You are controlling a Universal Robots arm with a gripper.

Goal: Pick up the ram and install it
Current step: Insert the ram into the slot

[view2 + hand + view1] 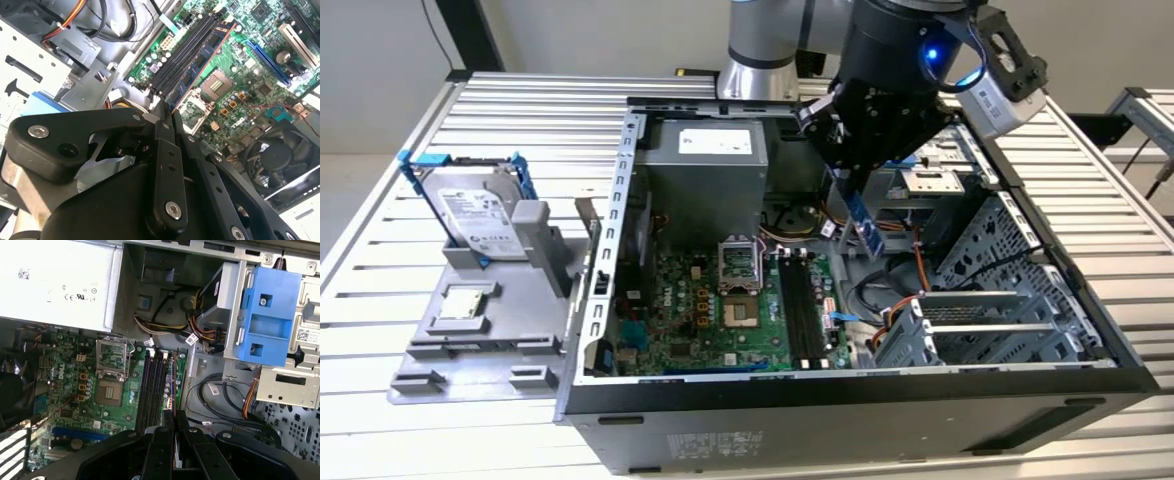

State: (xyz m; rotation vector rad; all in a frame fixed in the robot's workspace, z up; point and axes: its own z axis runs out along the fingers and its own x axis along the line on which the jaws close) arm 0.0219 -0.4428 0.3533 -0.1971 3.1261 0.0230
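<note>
Holding the ram (861,228) pinched in my gripper (851,190) inside the open computer case (854,400), near the memory slots (801,305); pickup done, not yet seated.

Silver-grey arm (761,60), black tool (165,112) with silver screws (173,210), blue light (933,54)

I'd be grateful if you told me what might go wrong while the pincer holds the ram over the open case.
The pincer grips the ram near its middle, so it may pivot when pressed. It hangs tilted, not yet in the memory slots, so it could miss and strike the motherboard. Loose cables beside the slots might snag it.
</note>
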